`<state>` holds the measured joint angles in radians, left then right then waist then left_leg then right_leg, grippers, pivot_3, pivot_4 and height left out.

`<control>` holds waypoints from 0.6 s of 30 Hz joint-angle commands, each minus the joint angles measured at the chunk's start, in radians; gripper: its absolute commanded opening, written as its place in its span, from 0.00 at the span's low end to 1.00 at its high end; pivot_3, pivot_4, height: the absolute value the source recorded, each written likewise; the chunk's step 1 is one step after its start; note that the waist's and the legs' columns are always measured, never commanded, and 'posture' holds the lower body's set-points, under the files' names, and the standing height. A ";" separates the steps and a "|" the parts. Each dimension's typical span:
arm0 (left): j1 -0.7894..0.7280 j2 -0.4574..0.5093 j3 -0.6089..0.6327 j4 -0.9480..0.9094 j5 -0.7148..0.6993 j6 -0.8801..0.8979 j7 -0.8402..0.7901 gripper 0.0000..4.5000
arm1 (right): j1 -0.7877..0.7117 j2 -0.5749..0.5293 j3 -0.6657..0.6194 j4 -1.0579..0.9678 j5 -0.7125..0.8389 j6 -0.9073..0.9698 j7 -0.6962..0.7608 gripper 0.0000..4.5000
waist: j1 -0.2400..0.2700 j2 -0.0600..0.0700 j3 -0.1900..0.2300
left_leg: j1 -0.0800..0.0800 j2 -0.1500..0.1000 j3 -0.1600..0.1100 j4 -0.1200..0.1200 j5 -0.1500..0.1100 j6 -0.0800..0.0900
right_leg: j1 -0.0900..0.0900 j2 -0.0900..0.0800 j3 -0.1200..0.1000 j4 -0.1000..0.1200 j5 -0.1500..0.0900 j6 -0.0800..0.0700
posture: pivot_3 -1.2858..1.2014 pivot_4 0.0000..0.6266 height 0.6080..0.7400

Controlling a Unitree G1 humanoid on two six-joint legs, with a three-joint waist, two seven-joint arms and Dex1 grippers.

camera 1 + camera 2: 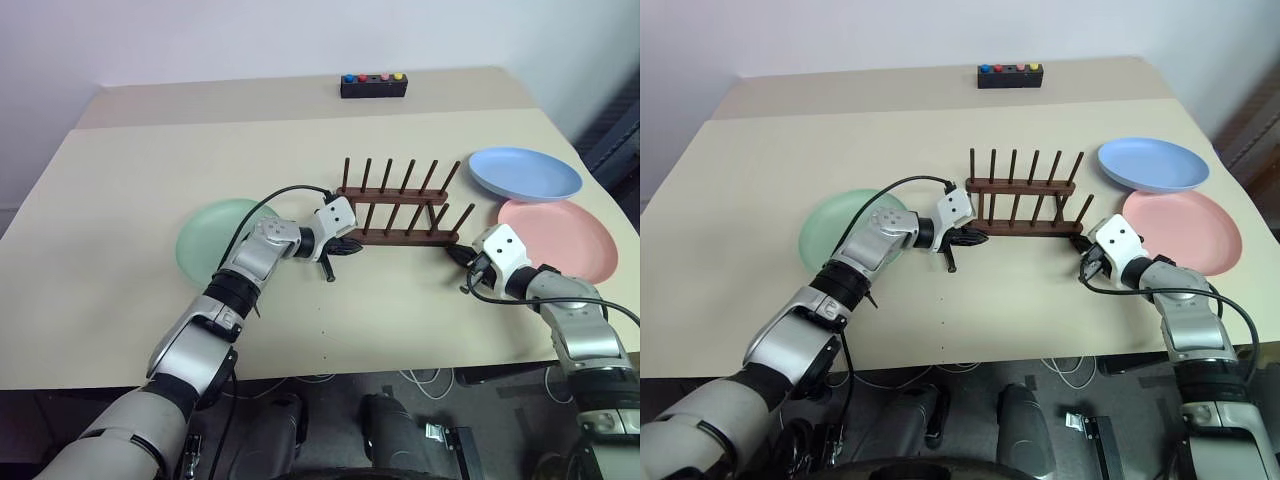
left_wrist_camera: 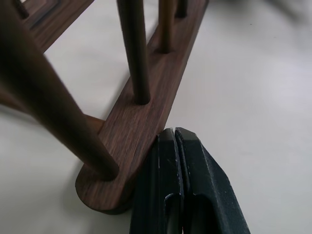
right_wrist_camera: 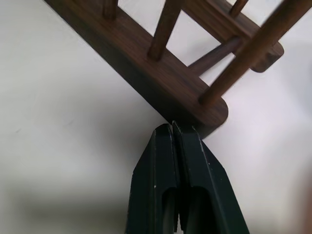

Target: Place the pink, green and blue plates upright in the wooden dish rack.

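Observation:
The wooden dish rack (image 1: 400,237) stands mid-table with its pegs upright and no plate in it. The green plate (image 1: 205,245) lies flat to its left. On its right the blue plate (image 1: 525,172) lies flat toward the back, and the pink plate (image 1: 560,238) lies flat in front of it. My left gripper (image 1: 350,246) is shut, its tip against the left end of the rack's near rail (image 2: 141,122). My right gripper (image 1: 455,252) is shut too, tip touching the right end of that rail (image 3: 165,83). Neither gripper holds anything.
A small black box with coloured buttons (image 1: 373,85) sits at the back of the table. The pink plate lies close to the table's right edge (image 1: 600,200). Bare tabletop (image 1: 400,310) stretches in front of the rack.

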<state>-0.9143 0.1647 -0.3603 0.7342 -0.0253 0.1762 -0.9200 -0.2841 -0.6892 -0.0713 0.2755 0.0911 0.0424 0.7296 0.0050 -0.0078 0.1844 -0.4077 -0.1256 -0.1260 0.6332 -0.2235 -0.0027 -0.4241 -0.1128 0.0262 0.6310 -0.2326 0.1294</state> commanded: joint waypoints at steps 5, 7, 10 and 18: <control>-0.091 -0.023 0.046 0.169 0.039 -0.122 0.021 0.00 | -0.106 0.008 0.020 0.142 -0.040 -0.102 -0.007 0.01 | -0.001 0.000 0.000 | 0.000 0.000 0.000 0.000 0.000 0.000 | 0.000 0.000 0.000 0.000 0.000 0.000 | 0.52 0.24 1.00; -0.121 -0.023 0.056 0.213 0.045 -0.147 0.024 0.00 | -0.133 0.006 0.032 0.183 -0.052 -0.127 0.000 0.01 | -0.004 0.000 0.000 | 0.000 0.000 0.000 0.000 0.000 0.000 | 0.000 0.000 0.000 0.000 0.000 0.000 | 0.52 0.24 1.00; -0.154 -0.031 0.070 0.265 0.050 -0.176 0.025 0.00 | -0.174 0.007 0.047 0.232 -0.064 -0.157 0.010 0.01 | -0.016 0.000 0.000 | 0.000 0.000 0.000 0.000 0.000 0.000 | 0.000 0.000 0.000 0.000 0.000 0.000 | 0.52 0.24 1.00; -0.175 -0.047 0.090 0.325 0.069 -0.216 0.023 0.00 | -0.286 0.021 0.072 0.368 -0.089 -0.224 0.012 0.01 | -0.021 0.000 0.000 | 0.000 0.000 0.000 0.000 0.000 0.000 | 0.000 0.000 0.000 0.000 0.000 0.001 | 0.52 0.24 1.00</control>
<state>-1.0670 0.1179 -0.2909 1.0646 0.0373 -0.0175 -0.8936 -0.5397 -0.6743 0.0061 0.6389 0.0040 -0.1528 0.7431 -0.0162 -0.0079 0.1845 -0.4078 -0.1256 -0.1260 0.6330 -0.2231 -0.0032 -0.4245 -0.1126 0.0261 0.6315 -0.2324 0.1299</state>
